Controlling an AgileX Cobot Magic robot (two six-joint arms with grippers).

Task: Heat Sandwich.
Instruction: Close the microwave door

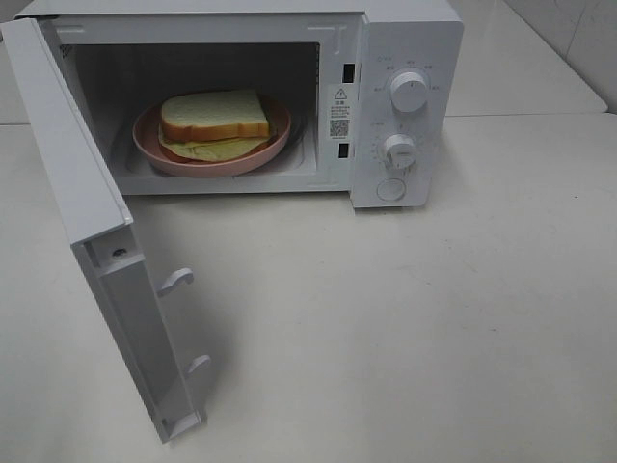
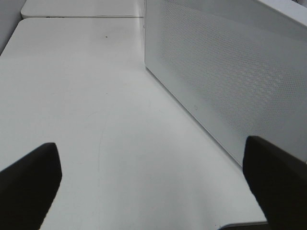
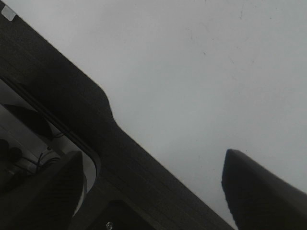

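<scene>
The sandwich point(image 1: 214, 118), white bread with a tan crust over pale yellow-green filling, lies on a round pink plate point(image 1: 154, 145) inside the white microwave point(image 1: 405, 58). The microwave's door point(image 1: 87, 231) stands swung wide open toward the front left. Neither arm shows in the exterior view. In the left wrist view my left gripper point(image 2: 153, 187) is open, its dark fingertips point(image 2: 29, 182) wide apart over bare table beside the door's perforated outer face point(image 2: 225, 72). In the right wrist view my right gripper point(image 3: 153, 187) is open above the table's edge, holding nothing.
The microwave has two white knobs point(image 1: 409, 92) and a round button on its right panel. White tabletop point(image 1: 434, 318) stretches in front and to the right. A dark band point(image 3: 72, 115) runs along the table's edge in the right wrist view, with dim floor and cables beyond.
</scene>
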